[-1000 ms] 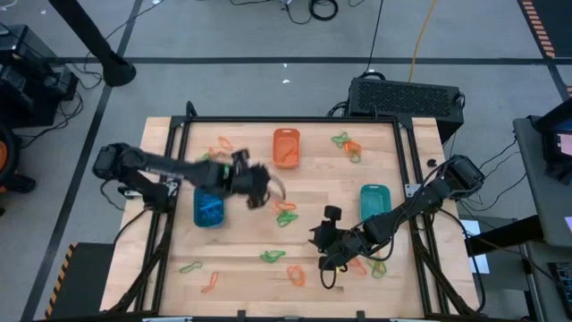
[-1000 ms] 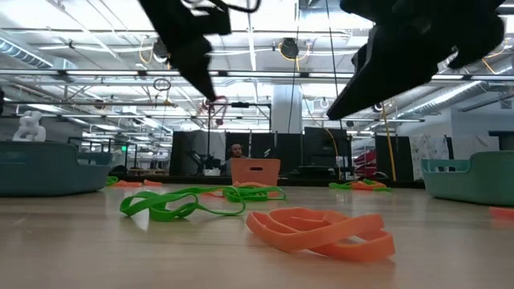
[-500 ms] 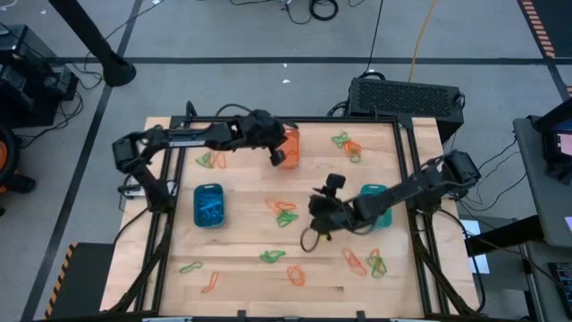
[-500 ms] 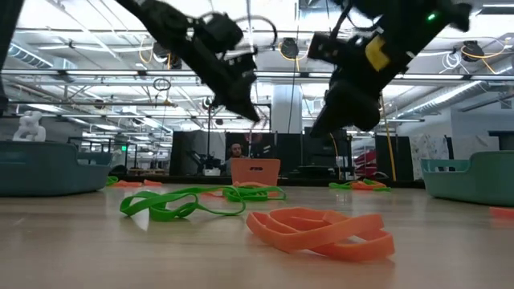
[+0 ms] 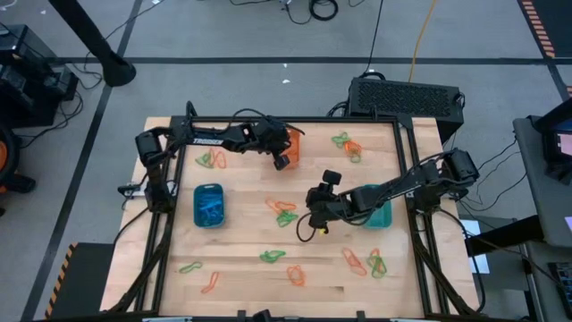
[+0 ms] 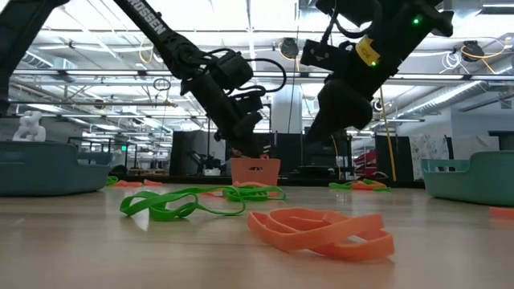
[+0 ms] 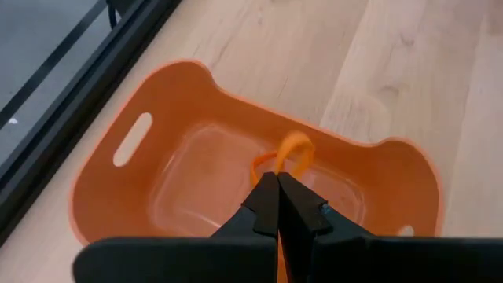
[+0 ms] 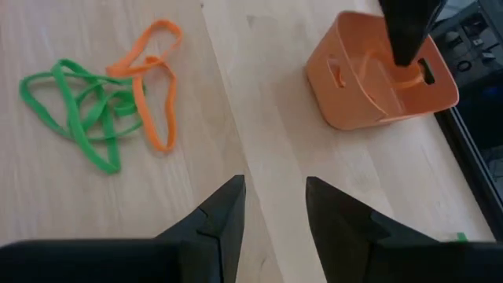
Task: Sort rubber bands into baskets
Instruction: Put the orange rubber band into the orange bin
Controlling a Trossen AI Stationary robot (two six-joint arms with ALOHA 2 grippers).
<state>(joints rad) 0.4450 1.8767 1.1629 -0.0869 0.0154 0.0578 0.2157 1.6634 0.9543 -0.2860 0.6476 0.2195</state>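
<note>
Step in hand: you look to be dropping an orange band (image 7: 289,154) into the orange basket (image 5: 286,146) at the far middle of the table.
Left gripper (image 7: 277,206): above that basket's inside, fingertips pinched together on the orange band, which loops up beyond them over the basket floor.
Right gripper (image 8: 272,206): near the table's middle, jaws apart, nothing between them; it points toward a green-and-orange tangle (image 8: 102,102) and the orange basket beyond.
Doing it well: keep the left tips inside the rim before you part them, so the band falls onto the floor and does not hang on the wall. Open fully; a thin loop can cling to a finger, so lift straight up and check that the tips come away bare.
Right arm: hold it clear of the basket until the left arm leaves.
Baskets, counted: three. Orange at far middle; blue basket (image 5: 208,206) at left, with blue bands in it; teal basket (image 5: 374,204) at right, partly hidden by the right arm.
Loose bands: about eight small groups on the table, in orange and green; single loops within the tangles cannot be counted.
Band clusters: two along the far edge, one at middle, the others along the near side.
</note>
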